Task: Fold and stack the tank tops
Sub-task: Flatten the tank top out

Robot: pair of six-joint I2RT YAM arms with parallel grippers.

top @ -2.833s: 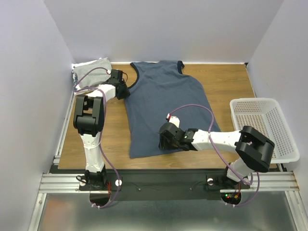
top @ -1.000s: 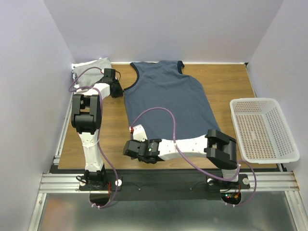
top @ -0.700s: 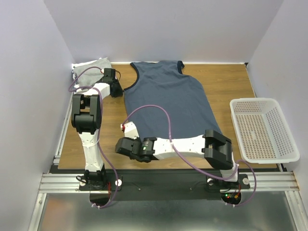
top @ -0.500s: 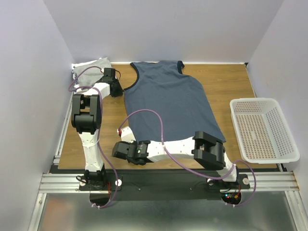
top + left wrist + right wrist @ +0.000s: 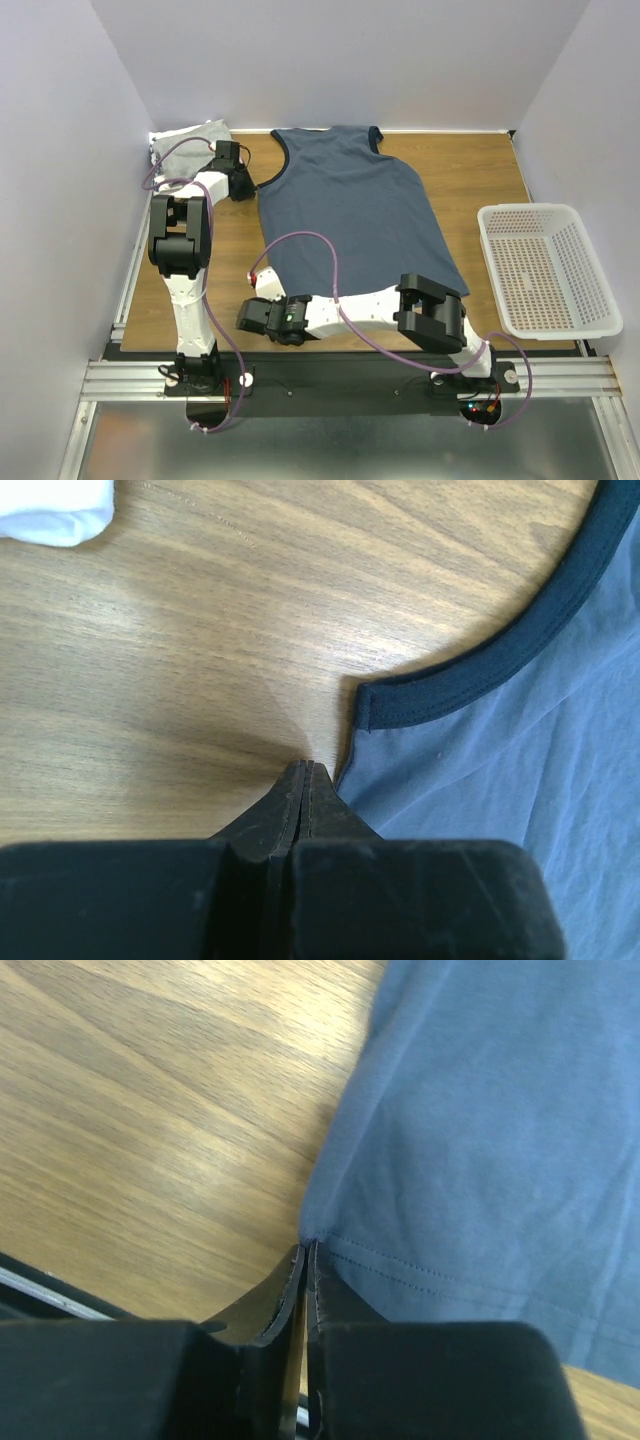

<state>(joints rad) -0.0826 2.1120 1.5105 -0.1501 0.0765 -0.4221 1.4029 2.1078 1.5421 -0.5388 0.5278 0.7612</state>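
Top external: the slate-blue tank top [image 5: 350, 210] lies flat in the middle of the table [image 5: 480, 170], neck toward the top of the frame and hem toward the bottom. We see the left gripper [image 5: 243, 184] at the top's left edge, just under the armhole. The right arm stretches along the bottom of the frame. The right gripper [image 5: 260, 316] sits at the top's lower left hem corner. The jaws are too small to read here. The light grey tank top [image 5: 190, 140] is folded in the upper left corner of the table, apart from the blue one. The white mesh basket [image 5: 530, 209] is at the right edge.

Left wrist: the left gripper [image 5: 306, 767] has its jaws closed tight. The side edge of the slate-blue tank top [image 5: 500, 780] runs just right of their tip, so we don't take it as pinched. The dark trim [image 5: 500, 660] curves across the upper right, with bare wood on the left.

Right wrist: the right gripper [image 5: 305, 1250] has its jaws pressed together on the hem corner of the slate-blue tank top [image 5: 480, 1140]. The cloth fills the right of the frame and the stitched hem line shows at lower right. The wooden table [image 5: 150, 1110] fills the left.
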